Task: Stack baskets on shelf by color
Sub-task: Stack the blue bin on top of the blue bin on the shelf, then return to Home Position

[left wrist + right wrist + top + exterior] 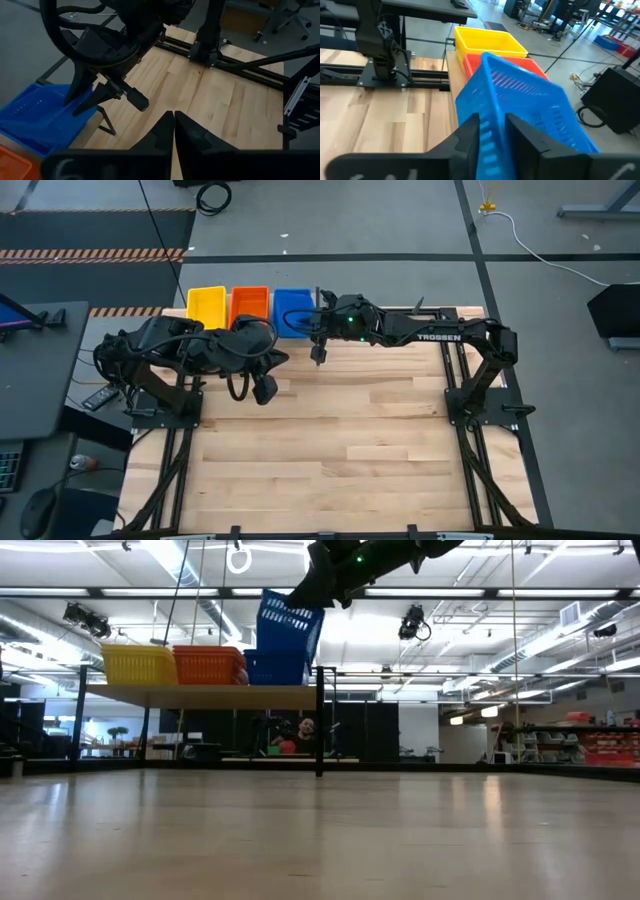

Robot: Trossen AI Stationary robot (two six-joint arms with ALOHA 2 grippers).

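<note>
Blue basket [520, 107], tilted, TROSSEN arm [440, 336]

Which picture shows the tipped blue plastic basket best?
The low view: the blue mesh plastic basket hangs tilted above the blue stack on the wooden shelf. The right wrist view shows it between the right hand's fingers; the high and left wrist views show only parts.
</note>
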